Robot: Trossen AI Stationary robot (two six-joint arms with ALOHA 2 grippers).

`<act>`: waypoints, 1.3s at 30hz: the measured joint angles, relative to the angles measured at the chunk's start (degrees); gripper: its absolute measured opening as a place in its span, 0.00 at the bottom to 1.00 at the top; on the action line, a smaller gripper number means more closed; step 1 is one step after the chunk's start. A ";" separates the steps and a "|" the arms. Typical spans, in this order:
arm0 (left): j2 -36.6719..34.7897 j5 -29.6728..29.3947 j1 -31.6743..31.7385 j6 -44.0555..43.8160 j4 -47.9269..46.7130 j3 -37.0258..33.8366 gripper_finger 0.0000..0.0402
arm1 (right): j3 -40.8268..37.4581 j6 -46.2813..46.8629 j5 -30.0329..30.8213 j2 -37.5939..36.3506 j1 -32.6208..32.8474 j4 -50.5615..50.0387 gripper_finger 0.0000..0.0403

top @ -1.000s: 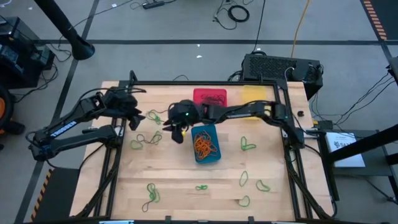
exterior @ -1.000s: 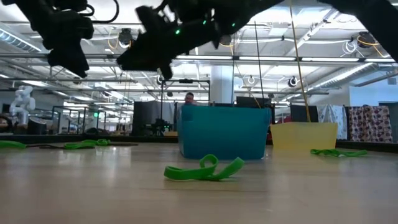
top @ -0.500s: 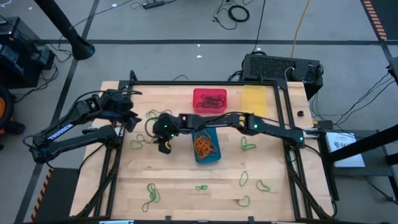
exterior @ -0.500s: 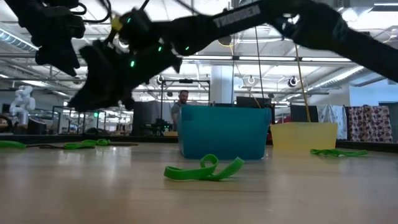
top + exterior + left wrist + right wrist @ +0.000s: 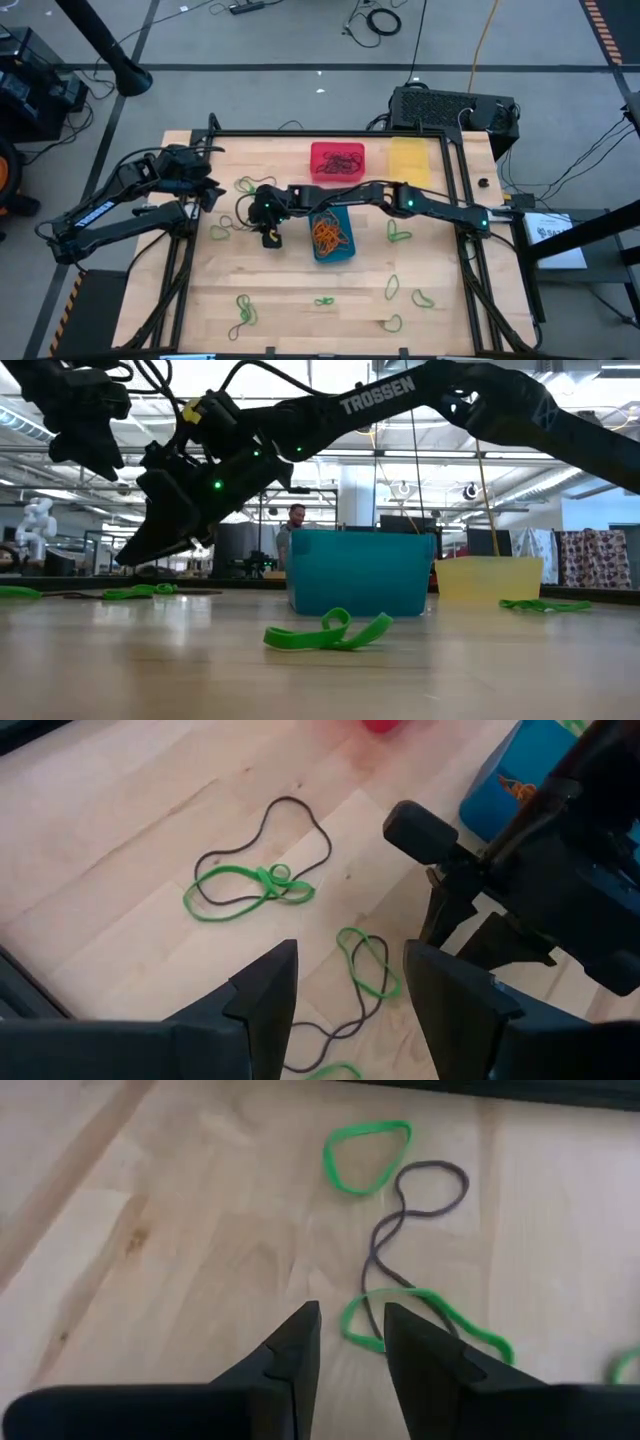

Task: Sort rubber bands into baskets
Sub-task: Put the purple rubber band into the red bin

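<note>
Your right gripper (image 5: pixel 348 1342) hovering over green rubber bands (image 5: pixel 425 1318) left of blue basket (image 5: pixel 331 231), fingers parted and empty, left gripper (image 5: pixel 345 982) waiting far left, fingers spread

Light wood worktop (image 5: pixel 290 290) with a black frame around its edges. Three baskets sit on it: red basket (image 5: pixel 337 161) top centre, yellow basket (image 5: pixel 409 160) just right of it, blue basket (image 5: pixel 330 231) mid-frame holding orange bands (image 5: pixel 328 234). Green rubber bands (image 5: pixel 242 312) lie scattered along the lower part of the frame, more at right of centre (image 5: pixel 398 234) and left of centre (image 5: pixel 220 231), mixed there with dark bands (image 5: pixel 262 855).
</note>
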 joint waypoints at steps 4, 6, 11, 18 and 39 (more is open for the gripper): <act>0.00 -0.20 -0.02 -0.04 0.04 0.00 0.48 | 0.00 -1.11 1.17 1.40 -0.06 -0.15 0.27; 0.00 -0.20 0.00 -0.07 0.07 0.00 0.48 | -0.02 -1.42 1.14 2.56 -0.07 0.47 0.27; 0.00 -0.22 0.00 -1.26 0.07 0.00 0.48 | -0.02 -1.94 1.33 3.89 -0.09 2.07 0.27; 0.00 -0.22 0.00 -1.53 0.00 0.00 0.48 | 0.00 -0.70 4.02 3.95 -0.19 2.86 0.27; 0.00 -0.22 0.00 -1.51 -0.09 -0.01 0.48 | 0.08 5.38 4.06 4.01 -1.57 -0.59 0.16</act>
